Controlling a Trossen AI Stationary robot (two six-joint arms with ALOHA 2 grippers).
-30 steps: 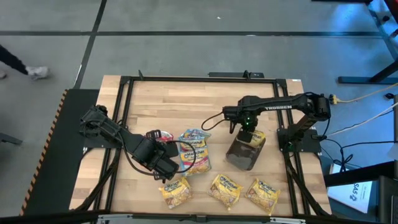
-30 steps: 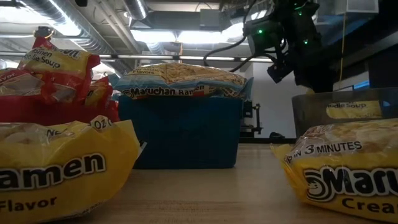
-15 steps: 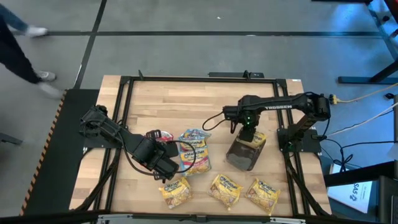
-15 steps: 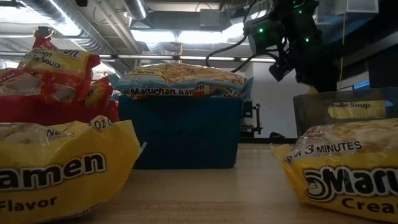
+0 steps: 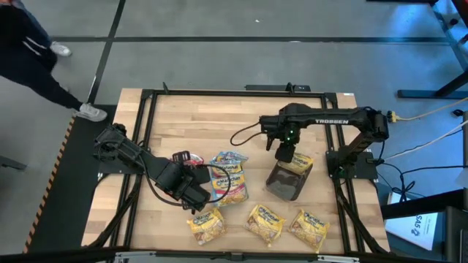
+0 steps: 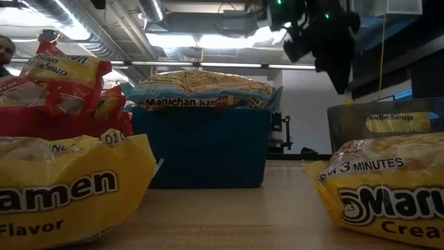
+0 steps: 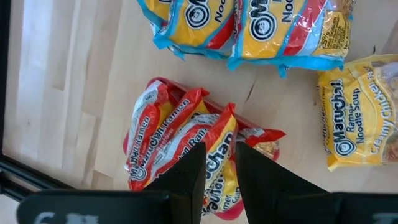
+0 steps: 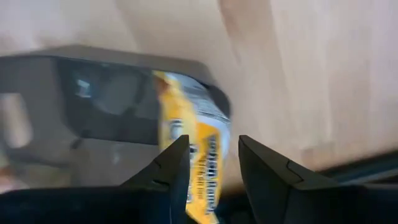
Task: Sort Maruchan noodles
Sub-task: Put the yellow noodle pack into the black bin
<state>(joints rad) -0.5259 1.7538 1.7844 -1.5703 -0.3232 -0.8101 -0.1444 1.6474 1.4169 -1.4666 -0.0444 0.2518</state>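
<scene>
My right gripper (image 5: 285,153) (image 8: 208,163) hangs open, pointing down, above the dark grey tray (image 5: 285,184). A yellow Maruchan packet (image 8: 198,140) (image 5: 298,162) stands on edge in that tray, leaning on its wall. My left gripper (image 5: 195,202) (image 7: 219,167) hovers with a narrow gap between its fingers and nothing in it. It is over the red packets (image 7: 177,149) piled in the red tray (image 5: 188,159). Blue-edged packets (image 5: 228,179) lie heaped on the blue tray (image 6: 201,149).
Three loose yellow packets (image 5: 206,223) (image 5: 265,221) (image 5: 308,226) lie along the table's near edge. Bare wood stretches across the far half of the table (image 5: 219,120). A person (image 5: 36,44) walks on the floor beyond the table's far left corner.
My right gripper has risen straight up from the grey tray, and the yellow packet has stayed behind in the tray. The person has walked along the floor at the far left.
</scene>
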